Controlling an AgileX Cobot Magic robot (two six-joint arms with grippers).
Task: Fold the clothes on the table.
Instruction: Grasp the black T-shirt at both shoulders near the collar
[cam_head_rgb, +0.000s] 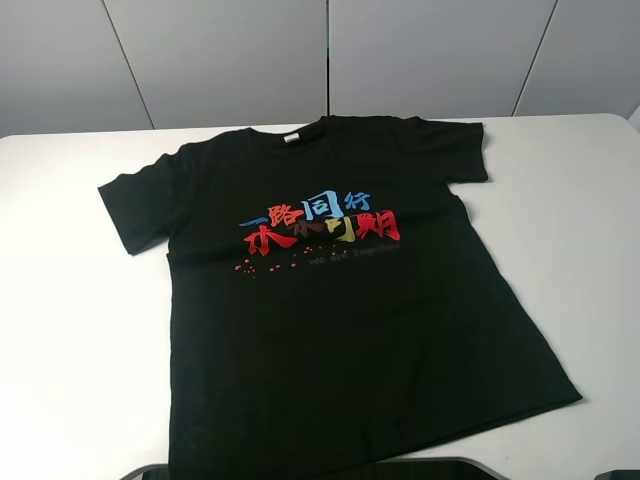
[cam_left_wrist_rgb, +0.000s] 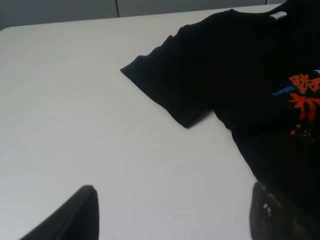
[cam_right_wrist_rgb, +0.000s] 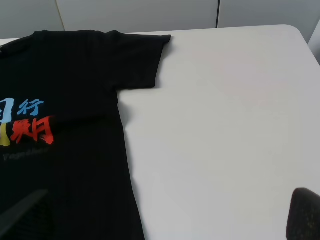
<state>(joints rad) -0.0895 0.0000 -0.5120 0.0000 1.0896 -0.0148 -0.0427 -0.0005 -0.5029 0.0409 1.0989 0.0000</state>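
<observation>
The black T-shirt lies flat and face up on the white table, collar at the far side, both sleeves spread. Red, blue and yellow characters cross its chest. The left wrist view shows its left sleeve and part of the print. My left gripper is open and empty, raised near the shirt's left side edge. The right wrist view shows the right sleeve. My right gripper is open and empty, with one finger over the shirt's right side. Neither gripper shows clearly in the exterior view.
Bare white tabletop lies left and right of the shirt. Grey wall panels stand behind the table's far edge. A dark curved part of the robot sits at the near edge, partly covered by the shirt's hem.
</observation>
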